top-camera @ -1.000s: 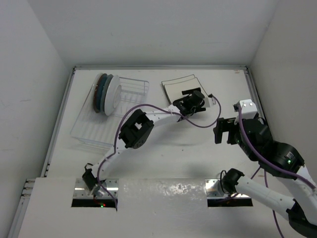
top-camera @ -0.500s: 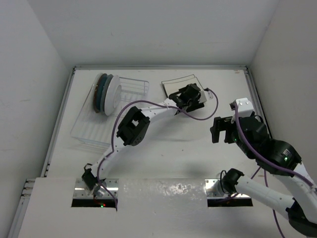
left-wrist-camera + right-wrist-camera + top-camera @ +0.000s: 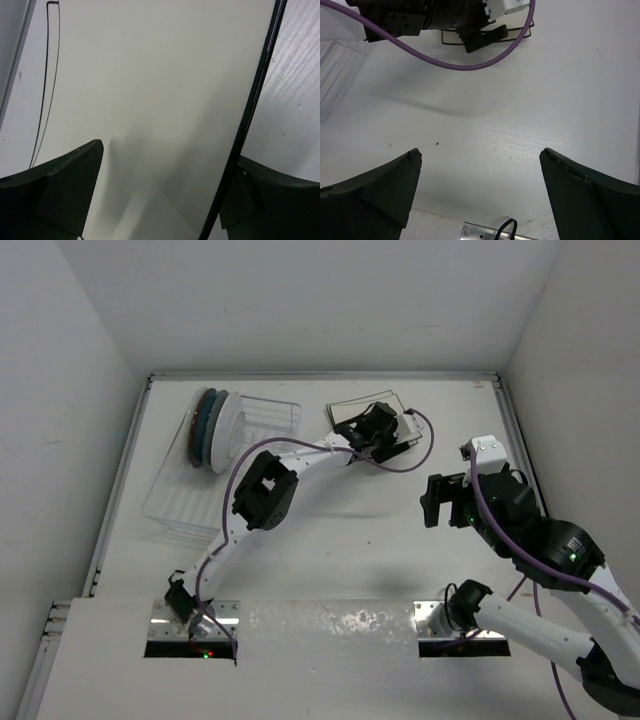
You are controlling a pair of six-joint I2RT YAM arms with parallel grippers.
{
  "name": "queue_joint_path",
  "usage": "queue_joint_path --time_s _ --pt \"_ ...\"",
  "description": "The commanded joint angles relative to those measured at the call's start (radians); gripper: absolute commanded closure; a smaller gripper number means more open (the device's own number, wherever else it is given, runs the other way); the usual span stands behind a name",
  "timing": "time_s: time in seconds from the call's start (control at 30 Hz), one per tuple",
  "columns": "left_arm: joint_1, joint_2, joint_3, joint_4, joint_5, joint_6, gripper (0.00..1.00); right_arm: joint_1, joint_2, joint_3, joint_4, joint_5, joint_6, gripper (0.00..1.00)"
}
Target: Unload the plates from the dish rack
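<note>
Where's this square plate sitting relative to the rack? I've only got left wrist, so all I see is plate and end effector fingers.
Observer: The square plate lies on the table to the right of the dish rack, outside it. The left end effector is open over it.
Operator: Anything in the rack?
Observer: Yes, round plates stand on edge toward its far end.
Operator: Right arm in the way?
Observer: No. The right end effector hangs open and empty over bare table, nearer the bases and to the right of the square plate.
</note>
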State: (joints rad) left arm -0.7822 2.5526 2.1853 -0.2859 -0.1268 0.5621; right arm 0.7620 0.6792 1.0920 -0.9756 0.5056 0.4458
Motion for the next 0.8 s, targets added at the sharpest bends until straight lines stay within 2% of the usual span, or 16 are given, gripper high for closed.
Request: queue_joint_path --time_s 0.0,0.3,0.5,0.77 --pt "0.018 -0.037 0.021 -0.038 0.095 -0.088 0.18 0.005 0.006 0.009 0.031 -0.013 0.010 0.01" --pt "0.032 -0.051 0.016 -0.048 0.179 -0.200 0.14 0.005 0.005 0.016 0.026 -0.022 0.014 0.01" --pt "0.078 -0.065 -0.015 -0.044 0.285 -0.284 0.15 0.005 -0.010 0.019 0.020 -0.024 0.016 0.01" --pt "0.078 -0.084 -0.081 0.004 0.283 -0.314 0.16 0.005 -0.010 0.022 0.020 -0.029 0.016 0.01"
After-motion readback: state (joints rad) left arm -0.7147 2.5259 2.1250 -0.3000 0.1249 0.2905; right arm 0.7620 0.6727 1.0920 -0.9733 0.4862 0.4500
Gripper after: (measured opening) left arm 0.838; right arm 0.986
